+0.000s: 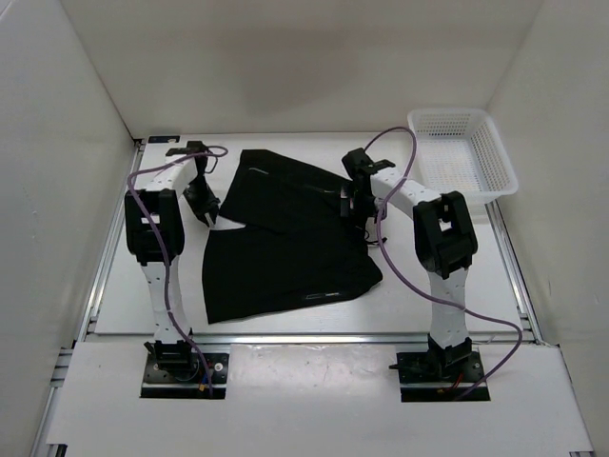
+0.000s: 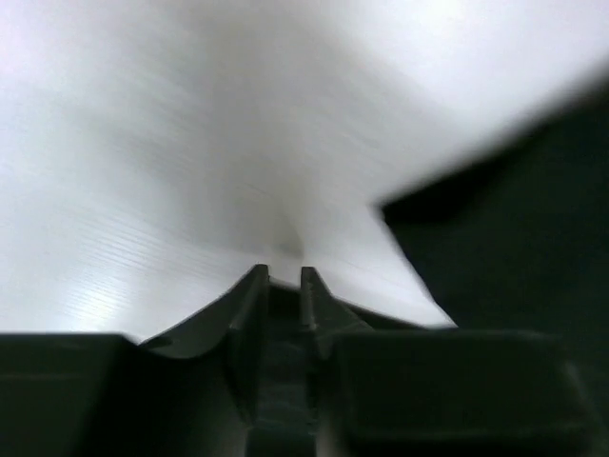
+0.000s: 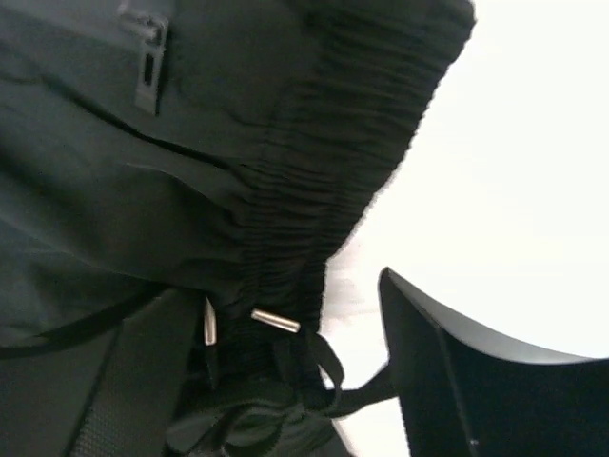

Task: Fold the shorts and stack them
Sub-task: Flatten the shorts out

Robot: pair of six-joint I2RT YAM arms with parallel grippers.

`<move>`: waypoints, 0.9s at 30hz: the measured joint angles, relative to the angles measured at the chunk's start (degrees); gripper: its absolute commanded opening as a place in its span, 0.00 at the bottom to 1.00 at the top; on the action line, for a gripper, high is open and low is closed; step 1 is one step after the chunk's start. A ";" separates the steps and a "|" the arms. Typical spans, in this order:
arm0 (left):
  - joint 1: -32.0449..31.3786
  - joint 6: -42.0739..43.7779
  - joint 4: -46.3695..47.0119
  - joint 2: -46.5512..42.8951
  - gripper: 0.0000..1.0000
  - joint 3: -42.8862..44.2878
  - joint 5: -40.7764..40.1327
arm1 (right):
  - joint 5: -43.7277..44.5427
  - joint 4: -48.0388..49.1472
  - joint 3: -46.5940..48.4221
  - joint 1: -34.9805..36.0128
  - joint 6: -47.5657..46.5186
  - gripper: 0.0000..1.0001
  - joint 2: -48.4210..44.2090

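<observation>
The black shorts (image 1: 285, 238) lie spread on the white table, both legs pointing left and the waistband to the right. My left gripper (image 1: 204, 204) hovers at the shorts' left edge, between the two legs. In the left wrist view its fingers (image 2: 257, 295) stand close together with nothing between them, over bare table, with black fabric (image 2: 514, 248) to the right. My right gripper (image 1: 354, 204) is over the waistband. In the right wrist view it (image 3: 285, 381) is open, with the gathered waistband (image 3: 324, 190) and the drawstring (image 3: 319, 367) with its metal tips between the jaws.
A white plastic mesh basket (image 1: 463, 152) stands at the back right corner. White walls enclose the table on three sides. A metal rail (image 1: 314, 336) runs along the table's near edge. Purple cables hang from both arms.
</observation>
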 measured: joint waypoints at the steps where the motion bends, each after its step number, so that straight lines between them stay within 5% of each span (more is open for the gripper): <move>1: -0.39 0.15 -0.33 0.00 0.38 1.16 0.00 | 0.61 -0.59 0.92 -0.02 -0.15 0.88 0.00; 6: -2.51 0.94 -2.47 0.26 0.74 13.92 1.29 | 4.70 -1.31 5.31 -0.07 -0.04 0.91 -1.18; 8: -2.93 1.09 -2.49 1.44 0.75 20.79 2.38 | 5.84 -1.70 7.65 -0.26 -0.11 0.87 -1.33; 12: -2.89 1.07 -2.05 6.25 0.84 32.96 5.07 | 7.15 -2.89 16.94 -1.18 -1.33 0.61 0.76; 14: -2.89 0.87 -1.70 9.46 0.90 37.13 6.27 | 7.50 -3.39 24.76 -2.14 -2.03 0.60 4.20; 18: -2.89 0.72 -0.81 15.98 0.90 41.94 8.17 | 6.23 -3.06 33.51 -4.52 -3.32 0.69 10.58; 27: -3.13 -0.46 2.62 25.94 0.85 48.89 12.28 | -0.31 -4.35 32.35 -7.43 -7.26 0.82 15.56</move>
